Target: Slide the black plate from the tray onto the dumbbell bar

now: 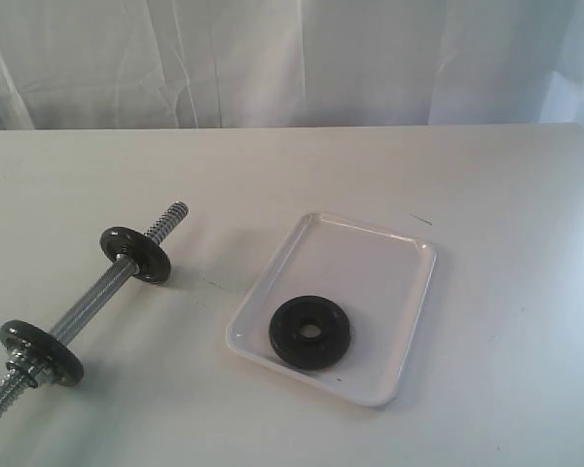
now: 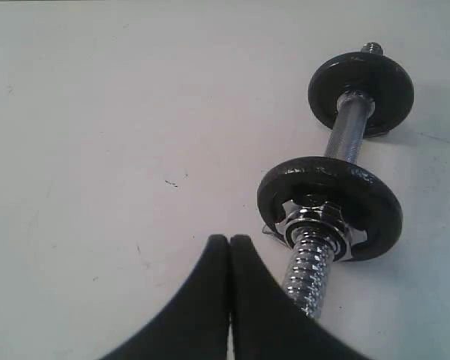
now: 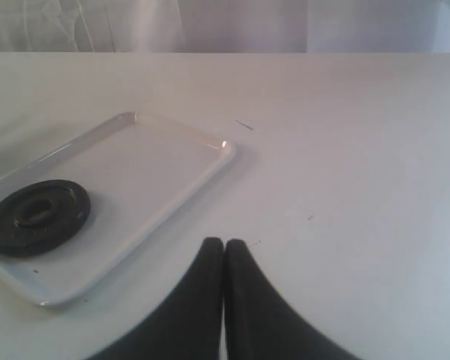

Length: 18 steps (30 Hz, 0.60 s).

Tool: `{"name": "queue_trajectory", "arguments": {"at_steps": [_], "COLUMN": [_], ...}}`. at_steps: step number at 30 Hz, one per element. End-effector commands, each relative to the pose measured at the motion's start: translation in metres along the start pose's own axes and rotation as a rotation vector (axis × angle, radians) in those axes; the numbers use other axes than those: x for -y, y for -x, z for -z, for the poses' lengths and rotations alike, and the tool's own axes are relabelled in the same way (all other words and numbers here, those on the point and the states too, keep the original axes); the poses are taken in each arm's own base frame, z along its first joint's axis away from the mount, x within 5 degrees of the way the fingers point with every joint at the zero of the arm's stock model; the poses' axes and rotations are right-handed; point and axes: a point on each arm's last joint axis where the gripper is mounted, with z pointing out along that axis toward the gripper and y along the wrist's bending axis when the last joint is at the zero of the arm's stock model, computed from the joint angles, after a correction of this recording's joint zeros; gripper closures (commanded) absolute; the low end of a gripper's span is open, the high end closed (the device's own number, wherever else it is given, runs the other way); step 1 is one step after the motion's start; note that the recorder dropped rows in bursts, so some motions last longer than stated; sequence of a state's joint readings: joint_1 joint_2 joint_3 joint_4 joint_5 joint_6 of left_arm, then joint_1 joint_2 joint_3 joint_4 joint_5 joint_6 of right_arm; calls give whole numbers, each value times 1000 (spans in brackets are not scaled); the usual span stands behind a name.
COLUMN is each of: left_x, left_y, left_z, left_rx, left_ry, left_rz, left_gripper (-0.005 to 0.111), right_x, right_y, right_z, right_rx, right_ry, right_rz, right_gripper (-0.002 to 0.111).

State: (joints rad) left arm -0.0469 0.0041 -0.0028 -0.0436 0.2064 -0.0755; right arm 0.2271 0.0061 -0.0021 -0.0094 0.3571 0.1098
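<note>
The matte black plate (image 1: pixel 310 332) (image 3: pixel 37 216) lies flat in the near part of the white tray (image 1: pixel 370 263) (image 3: pixel 165 157). The chrome dumbbell bar (image 1: pixel 92 297) (image 2: pixel 345 131) lies on the table at the left, carrying two black discs (image 1: pixel 134 255) (image 1: pixel 41 352). A star nut (image 2: pixel 319 225) sits against the nearer disc (image 2: pixel 330 204), with bare thread (image 2: pixel 306 277) past it. My left gripper (image 2: pixel 230 240) is shut and empty, just beside that threaded end. My right gripper (image 3: pixel 223 244) is shut and empty, over bare table to one side of the tray. Neither gripper shows in the exterior view.
The white table (image 1: pixel 506 195) runs back to a white curtain (image 1: pixel 292 58). Only the bar and tray stand on it. A small dark mark (image 1: pixel 420 220) lies behind the tray.
</note>
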Motion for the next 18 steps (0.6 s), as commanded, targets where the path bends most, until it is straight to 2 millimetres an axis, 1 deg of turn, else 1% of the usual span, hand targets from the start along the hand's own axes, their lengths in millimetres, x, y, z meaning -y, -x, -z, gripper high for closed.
{"name": "queue_trajectory", "arguments": {"at_steps": [1, 5, 7, 11, 13, 15, 18], "left_x": [0, 0, 0, -3, -3, -4, -4], "left_y": [-1, -1, 4, 32, 42, 47, 50], "left_z": [0, 0, 0, 6, 10, 14, 16], "left_rx": [-2, 0, 57, 374, 485, 560, 595], "left_ry": [-3, -3, 2, 25, 34, 39, 43], "left_rz": [16, 16, 16, 16, 16, 16, 12], "left_gripper": [107, 107, 107, 107, 107, 107, 107], "right_x": [-1, 0, 0, 0, 0, 0, -1], "right_y": [1, 1, 1, 1, 2, 2, 4], "right_z": [0, 0, 0, 0, 0, 0, 0], "right_rx": [18, 18, 19, 21, 30, 35, 57], "right_ry": [12, 8, 6, 6, 7, 8, 10], "right_rz": [4, 16, 40, 45, 45, 45, 45], "right_gripper": [108, 108, 108, 108, 108, 108, 108]}}
